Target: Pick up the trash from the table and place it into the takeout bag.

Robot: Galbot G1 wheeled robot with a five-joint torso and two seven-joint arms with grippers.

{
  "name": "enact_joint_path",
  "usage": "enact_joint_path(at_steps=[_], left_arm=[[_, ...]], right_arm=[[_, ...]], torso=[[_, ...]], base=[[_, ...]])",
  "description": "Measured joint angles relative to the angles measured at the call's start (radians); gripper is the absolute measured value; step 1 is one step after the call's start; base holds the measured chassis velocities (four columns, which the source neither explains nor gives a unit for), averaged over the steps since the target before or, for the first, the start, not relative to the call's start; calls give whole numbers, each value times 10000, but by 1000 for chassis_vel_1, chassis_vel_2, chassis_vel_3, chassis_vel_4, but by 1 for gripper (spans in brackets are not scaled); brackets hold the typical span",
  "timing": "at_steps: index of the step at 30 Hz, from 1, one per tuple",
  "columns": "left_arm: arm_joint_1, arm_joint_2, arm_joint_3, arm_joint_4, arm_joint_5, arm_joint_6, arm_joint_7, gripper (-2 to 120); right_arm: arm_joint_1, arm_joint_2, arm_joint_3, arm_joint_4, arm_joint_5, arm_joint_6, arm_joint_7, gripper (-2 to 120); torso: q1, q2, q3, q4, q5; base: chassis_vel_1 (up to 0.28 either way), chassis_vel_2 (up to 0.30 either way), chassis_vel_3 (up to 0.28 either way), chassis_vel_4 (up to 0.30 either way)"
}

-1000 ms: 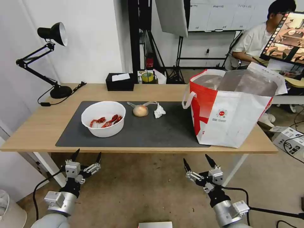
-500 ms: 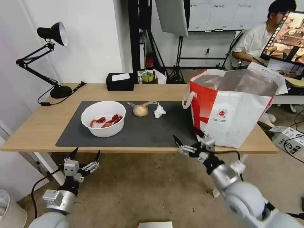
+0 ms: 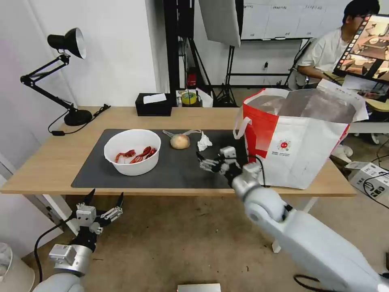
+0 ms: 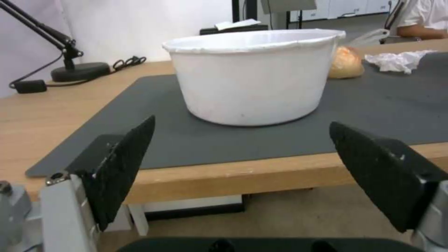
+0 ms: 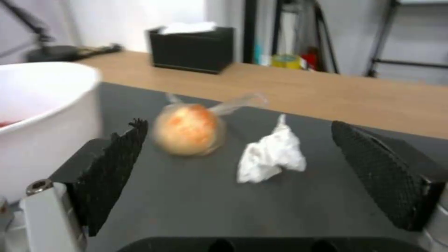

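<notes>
Three pieces of trash lie on the dark mat [image 3: 182,170] of a wooden counter [image 3: 48,162]: a white bowl [image 3: 132,152] holding red shells, a tan ball [image 3: 180,141] in a clear plastic bag, and a crumpled tissue [image 3: 204,142] just beside the ball. A large white-and-red takeout bag [image 3: 291,142] stands open at the counter's right end, well apart from the bowl.

The right hand [image 3: 210,159] reaches over the mat with its fingers spread wide and nothing held. It sits near the tissue and ball, between them and the bag. Seen from its wrist, both items lie framed between the two finger pads [image 5: 117,175], the tissue nearer.

The left hand [image 3: 99,202] is held just off the counter's front edge, slightly above the top's height, in front of the bowl, also wide and empty.

This looks like the approach for a pickup, probably the tissue. Next, the right hand would need to descend over it and close gently, without nudging the ball.
</notes>
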Motion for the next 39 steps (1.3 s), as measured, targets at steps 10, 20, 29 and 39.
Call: enact_joint_path(at_steps=[10, 20, 29, 39], left_arm=[[-52, 71, 36, 55, 18, 18, 6, 100], [-9, -38, 59, 95, 36, 1, 50, 100], [-86, 40, 286, 174, 52, -19, 67, 100], [-99, 15, 338, 129, 64, -40, 73, 100]], right_arm=[[1686, 1644, -920, -2091, 1358, -1146, 1909, 100], [2433, 2839, -1139, -4099, 1607, -1929, 3170, 100], [2807, 3539, -1173, -5332, 1619, -1986, 3135, 100], [3074, 3917, -1244, -5789, 1766, -2335, 3437, 100]], torso=[[-1, -1, 0, 0, -1], [-1, 0, -1, 0, 0], [-1, 1, -1, 1, 0], [-2, 1, -1, 0, 0]], base=[[0, 0, 0, 0], [0, 0, 0, 0], [0, 0, 0, 0], [0, 0, 0, 0]])
